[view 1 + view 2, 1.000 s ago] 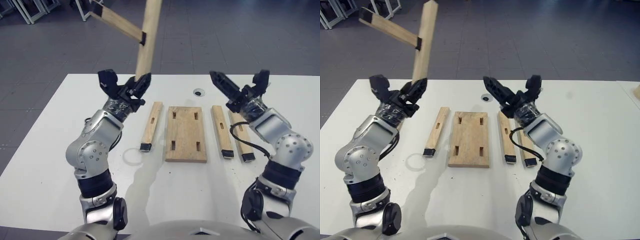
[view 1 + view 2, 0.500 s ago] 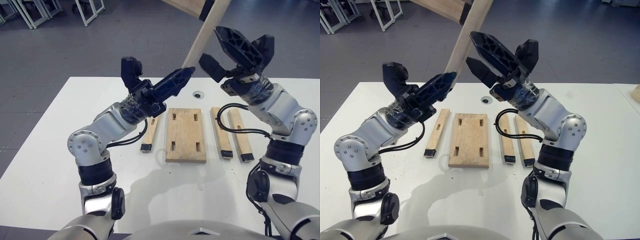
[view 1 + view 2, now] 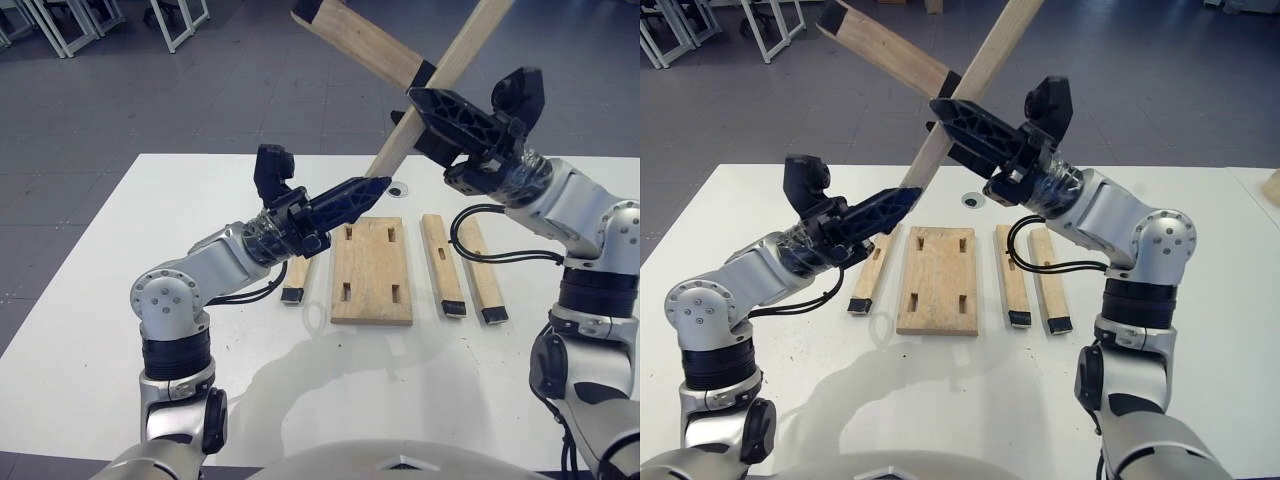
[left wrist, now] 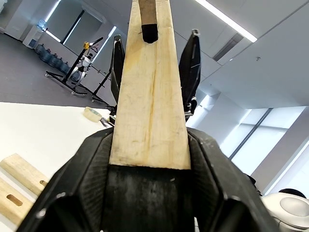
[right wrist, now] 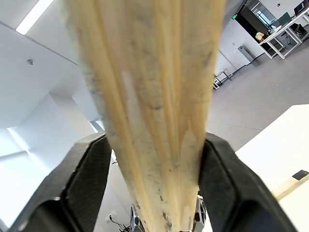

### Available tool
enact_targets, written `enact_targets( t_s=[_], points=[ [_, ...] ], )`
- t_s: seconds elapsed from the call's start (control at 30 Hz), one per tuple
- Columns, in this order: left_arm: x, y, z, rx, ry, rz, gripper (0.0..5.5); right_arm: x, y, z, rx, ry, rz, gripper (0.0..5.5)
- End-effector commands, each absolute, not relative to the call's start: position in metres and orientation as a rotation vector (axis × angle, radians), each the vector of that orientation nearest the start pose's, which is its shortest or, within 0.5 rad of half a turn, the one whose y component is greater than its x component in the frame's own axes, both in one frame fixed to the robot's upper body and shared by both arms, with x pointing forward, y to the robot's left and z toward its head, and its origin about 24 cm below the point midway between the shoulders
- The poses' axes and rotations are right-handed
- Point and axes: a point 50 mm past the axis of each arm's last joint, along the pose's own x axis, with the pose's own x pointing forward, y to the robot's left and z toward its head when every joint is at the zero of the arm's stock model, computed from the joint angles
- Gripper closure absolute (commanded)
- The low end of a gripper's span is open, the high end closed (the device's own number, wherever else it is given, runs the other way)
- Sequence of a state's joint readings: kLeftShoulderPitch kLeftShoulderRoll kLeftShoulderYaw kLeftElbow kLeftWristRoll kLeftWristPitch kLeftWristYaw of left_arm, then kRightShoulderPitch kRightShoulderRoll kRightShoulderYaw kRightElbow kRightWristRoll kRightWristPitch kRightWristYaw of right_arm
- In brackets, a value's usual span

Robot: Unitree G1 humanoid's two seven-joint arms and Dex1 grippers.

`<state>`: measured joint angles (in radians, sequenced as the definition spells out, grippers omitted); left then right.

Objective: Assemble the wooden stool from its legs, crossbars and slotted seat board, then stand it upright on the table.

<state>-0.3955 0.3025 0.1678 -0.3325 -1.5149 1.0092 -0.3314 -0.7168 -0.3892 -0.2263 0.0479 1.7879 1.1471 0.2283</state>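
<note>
We hold the long pale wooden leg [image 3: 468, 45] in the air above the flat slotted wooden seat board [image 3: 372, 265]. The leg is tilted, with its lower end near the board's far edge and its upper end rising toward the board's right. A shorter black-tipped wooden crossbar [image 3: 365, 42] sits through it high above the board and sticks out toward the board's left. Our left gripper [image 3: 370, 187] is clamped on the leg's lower end. Our right gripper [image 3: 425, 115] presses its two fingers on the leg a little higher, just below the crossbar joint. The board lies flat on the white table [image 3: 100, 260], with one loose black-footed wooden leg [image 3: 303, 252] just beside its left edge and two more such legs [image 3: 442, 262] beside its right.

To do this step well, we judge one grip should hold firm while the other adjusts, so the joint does not twist loose. We should square the leg's end to a slot in the board, lower it slowly, and carry the crossbar well above the loose legs.
</note>
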Motion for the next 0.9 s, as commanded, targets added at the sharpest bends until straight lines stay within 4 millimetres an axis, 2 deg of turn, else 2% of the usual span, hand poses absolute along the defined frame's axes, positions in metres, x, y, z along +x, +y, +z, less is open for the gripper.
enact_targets(
  t_s=[0.03,0.23,0.4,0.43,0.63,0.7,0.8,0.9],
  points=[
    [0.242,0.116,0.185,-0.794,0.176,-1.272,3.46,0.280,-0.125,0.247,0.906,0.215,1.438,3.35],
    [0.240,0.130,0.173,-0.739,0.253,-1.273,3.46,0.272,-0.134,0.243,0.780,0.308,1.492,3.40],
    [0.243,0.137,0.172,-0.696,0.239,-1.239,3.46,0.274,-0.142,0.235,0.757,0.341,1.461,3.43],
    [0.243,0.137,0.171,-0.688,0.238,-1.232,3.10,0.276,-0.142,0.234,0.760,0.335,1.450,3.44],
    [0.239,0.132,0.172,-0.718,0.211,-1.237,2.22,0.282,-0.147,0.230,0.773,0.303,1.392,3.46],
    [0.237,0.138,0.174,-0.739,0.200,-1.235,1.96,0.283,-0.150,0.227,0.771,0.305,1.373,3.47],
    [0.247,0.166,0.194,-0.778,0.096,-1.169,1.41,0.281,-0.160,0.221,0.753,0.316,1.324,3.47],
    [0.254,0.181,0.203,-0.713,0.062,-1.094,1.10,0.282,-0.171,0.220,0.744,0.301,1.275,3.47]
  ],
)
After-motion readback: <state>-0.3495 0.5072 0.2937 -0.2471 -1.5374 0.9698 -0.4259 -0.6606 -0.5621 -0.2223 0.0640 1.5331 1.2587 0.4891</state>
